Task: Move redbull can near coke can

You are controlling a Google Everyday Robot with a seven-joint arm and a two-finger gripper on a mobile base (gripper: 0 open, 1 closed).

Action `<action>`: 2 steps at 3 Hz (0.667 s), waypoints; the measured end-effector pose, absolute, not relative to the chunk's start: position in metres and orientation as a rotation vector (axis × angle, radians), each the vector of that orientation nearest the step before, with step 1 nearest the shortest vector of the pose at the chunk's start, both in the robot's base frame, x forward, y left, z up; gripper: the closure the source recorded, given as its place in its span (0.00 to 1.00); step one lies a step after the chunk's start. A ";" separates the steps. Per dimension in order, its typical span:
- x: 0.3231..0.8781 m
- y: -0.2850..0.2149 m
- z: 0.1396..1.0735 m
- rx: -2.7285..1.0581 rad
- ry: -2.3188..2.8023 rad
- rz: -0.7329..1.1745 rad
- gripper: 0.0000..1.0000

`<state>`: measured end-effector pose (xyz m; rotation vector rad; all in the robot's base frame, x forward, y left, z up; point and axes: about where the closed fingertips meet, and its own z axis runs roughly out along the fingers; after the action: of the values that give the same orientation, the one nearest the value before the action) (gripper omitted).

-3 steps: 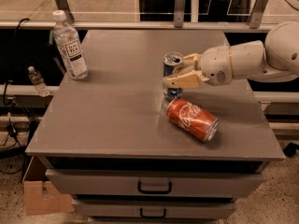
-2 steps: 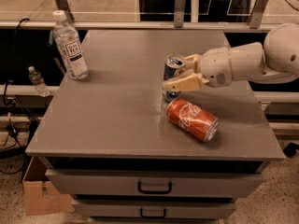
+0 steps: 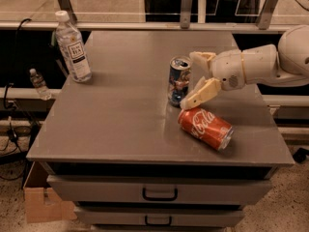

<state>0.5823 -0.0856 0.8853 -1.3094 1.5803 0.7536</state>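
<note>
The redbull can (image 3: 178, 80), slim, blue and silver, stands upright on the grey table top (image 3: 116, 115) right of centre. The coke can (image 3: 205, 128), red with white script, lies on its side just in front of it and a little to the right, almost touching it. My gripper (image 3: 189, 80) reaches in from the right and sits right beside the redbull can. Its fingers (image 3: 199, 94) are spread open, with one tip behind the can's top and the other low near the coke can. It holds nothing.
A clear water bottle (image 3: 72, 47) with a white label stands at the table's back left. A small bottle (image 3: 38, 83) sits on a ledge left of the table. Drawers (image 3: 159, 193) are below the top, and a cardboard box (image 3: 41, 202) is on the floor at left.
The gripper has let go of the redbull can and drawn back a little to the right. The can now stands free next to the coke can.
</note>
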 end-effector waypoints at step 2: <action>0.635 -0.186 0.911 -1.122 1.661 0.591 0.00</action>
<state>0.6345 -0.1862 0.9114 -1.1218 1.6611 0.5912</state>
